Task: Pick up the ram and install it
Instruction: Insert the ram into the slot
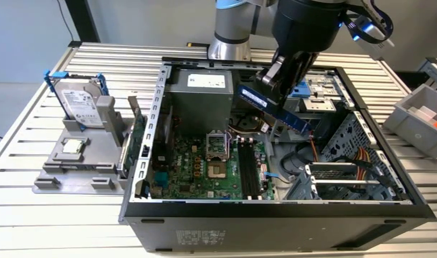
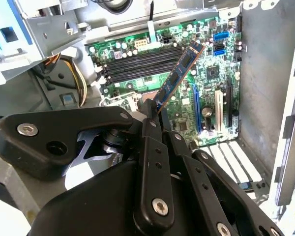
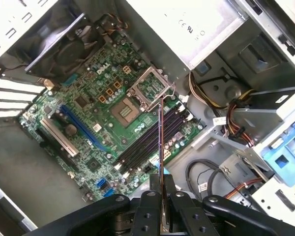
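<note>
My gripper [image 1: 265,86] is shut on the ram [image 1: 279,113], a long thin dark stick held near its middle and tilted in the air above the open computer case [image 1: 276,212]. In the second wrist view the ram [image 2: 179,73] juts out from the black fingers [image 2: 151,132] over the green motherboard [image 2: 206,78]. It hangs apart from the black memory slots [image 2: 137,56]. In the first wrist view the ram [image 3: 161,142] appears edge-on, crossing above the slots [image 3: 142,147], with the gripper [image 3: 162,189] clamped around its middle.
A grey stand [image 1: 74,172] at the exterior view's left holds a silver hard drive [image 1: 82,105] with blue clips and a small square chip [image 1: 73,145]. A grey bin [image 1: 419,118] sits at the right. Cables [image 1: 362,161] and a drive cage [image 1: 319,97] crowd the case's right side.
</note>
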